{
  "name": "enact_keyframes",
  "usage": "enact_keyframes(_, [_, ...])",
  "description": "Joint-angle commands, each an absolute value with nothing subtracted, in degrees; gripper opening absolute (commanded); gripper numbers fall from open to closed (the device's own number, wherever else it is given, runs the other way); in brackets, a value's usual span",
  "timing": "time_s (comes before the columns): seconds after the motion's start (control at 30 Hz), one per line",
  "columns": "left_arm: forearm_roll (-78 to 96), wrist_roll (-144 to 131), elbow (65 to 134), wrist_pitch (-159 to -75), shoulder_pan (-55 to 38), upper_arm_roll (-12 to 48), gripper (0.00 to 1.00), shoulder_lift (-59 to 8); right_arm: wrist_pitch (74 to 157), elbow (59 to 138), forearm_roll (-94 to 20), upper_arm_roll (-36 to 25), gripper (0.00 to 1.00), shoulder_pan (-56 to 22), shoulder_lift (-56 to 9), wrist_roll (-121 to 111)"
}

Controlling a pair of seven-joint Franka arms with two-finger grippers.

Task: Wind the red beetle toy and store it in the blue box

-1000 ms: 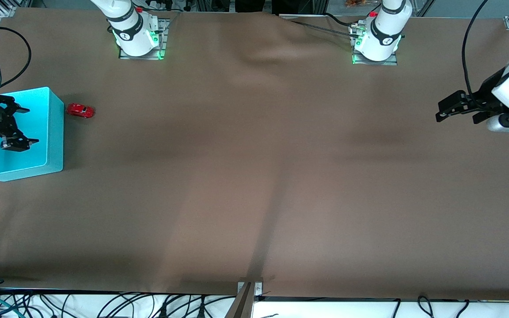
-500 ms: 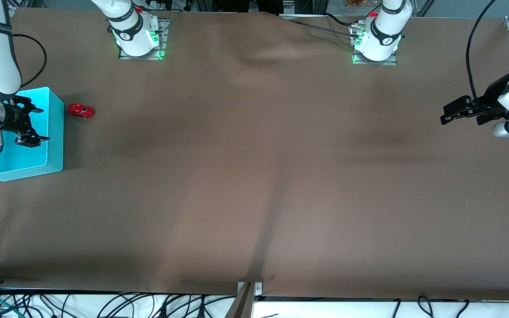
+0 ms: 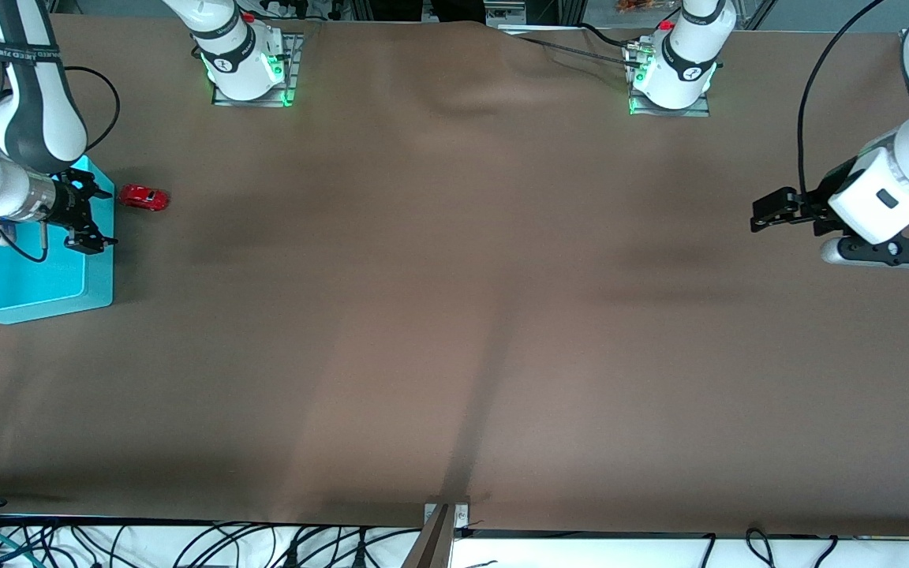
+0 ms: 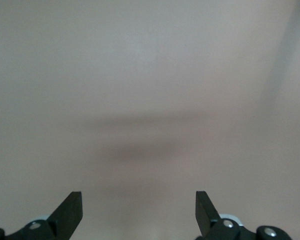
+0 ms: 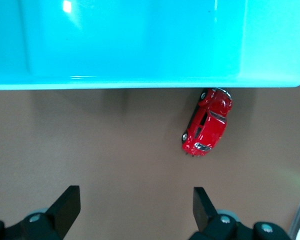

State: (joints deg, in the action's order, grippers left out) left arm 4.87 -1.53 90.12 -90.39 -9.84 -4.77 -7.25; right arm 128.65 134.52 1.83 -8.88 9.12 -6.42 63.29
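The red beetle toy (image 3: pixel 144 197) stands on the brown cloth just beside the blue box (image 3: pixel 28 292), by the box's corner that lies farther from the front camera. In the right wrist view the toy (image 5: pixel 207 129) sits close against the box wall (image 5: pixel 140 40). My right gripper (image 3: pixel 103 219) hangs open over the box's wall nearest the toy, with nothing between its fingers (image 5: pixel 135 200). My left gripper (image 3: pixel 762 213) is open and empty above bare cloth at the left arm's end of the table (image 4: pixel 139 202).
The two arm bases (image 3: pixel 245 67) (image 3: pixel 671 75) stand along the table's edge farthest from the front camera. A fold (image 3: pixel 486 99) rises in the cloth between them. Cables (image 3: pixel 186 544) and a metal bracket (image 3: pixel 445 517) line the edge nearest the camera.
My right gripper has moved from over the box's inside to its wall by the toy. My left gripper has shifted a little toward the table's middle. The toy has not moved.
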Motion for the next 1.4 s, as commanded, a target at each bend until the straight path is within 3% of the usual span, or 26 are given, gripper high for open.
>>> enact_keyframes(0.0, [5.8,-0.26,89.03,-89.91,-10.11,-4.22,1.0,-8.44,129.73,136.23,2.37,-9.76,1.0,9.58,-4.57,64.07])
enact_keyframes(0.67, [6.06,-0.44,89.12,-89.91,-10.55,-4.13,1.0,-8.53,129.11,137.9,2.29,-10.9,1.0,11.51,-8.08,64.25])
enact_keyframes(1.37, [6.94,-0.35,89.38,-89.65,-10.55,-4.13,1.0,-8.53,141.42,142.73,2.46,-12.04,1.0,13.01,-14.59,64.16])
